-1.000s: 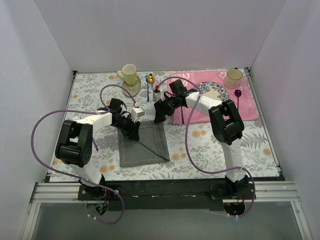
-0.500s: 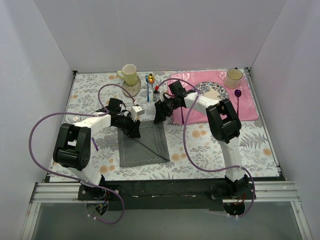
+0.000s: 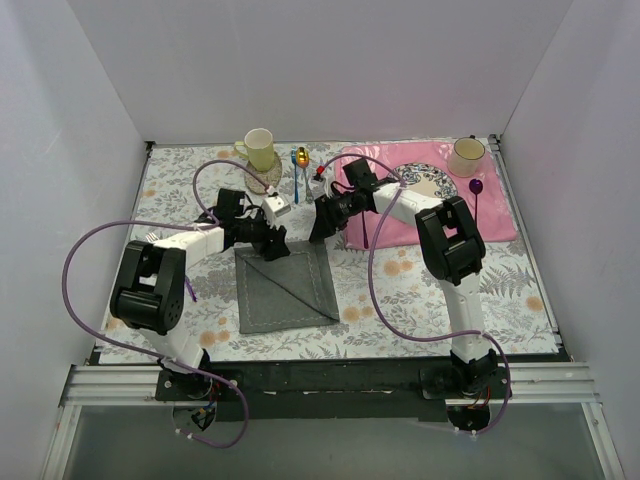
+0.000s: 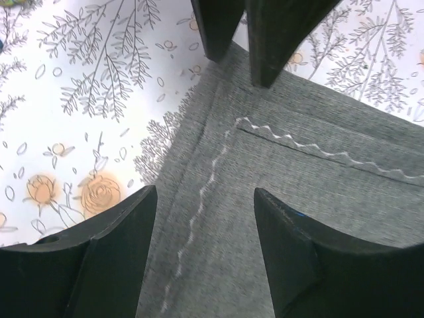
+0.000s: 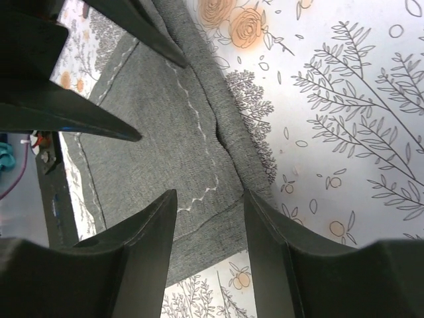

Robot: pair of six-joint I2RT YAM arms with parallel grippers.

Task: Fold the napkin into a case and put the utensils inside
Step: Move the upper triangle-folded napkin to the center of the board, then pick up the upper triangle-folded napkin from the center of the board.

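**Both hands at the napkin's far edge, fingers apart, nothing gripped**

- Dark grey stitched cloth napkin (image 3: 285, 295) lies flat on the floral-print bench (image 3: 400, 290), centre-left. It sits just beside the pink rose-patterned placemat (image 3: 490, 215) and is not on it. A diagonal fold line runs across it from far-left to near-right.
- My left hand (image 4: 204, 192) is low over the napkin's far edge with its fingers apart. The hem and its white zigzag stitch run through the gap. Cloth is not pinched.
- My right hand (image 5: 210, 192) is at the far-right corner with its fingers apart too. The napkin edge passes between them, with a small ridge in the cloth just ahead of the tips. No clamp on it that I can see.
- Each wrist camera sees the other hand's fingertips, so the two hands are near each other along that far edge.
- Behind the napkin stands a pale yellow mug (image 3: 260, 148), and next to it lie a gold-bowled spoon and a blue utensil.
- On the placemat are a patterned plate (image 3: 430, 188), a cream mug (image 3: 466, 155), an all-purple spoon (image 3: 476, 190) and an all-purple fork (image 3: 365, 237) at its left edge.
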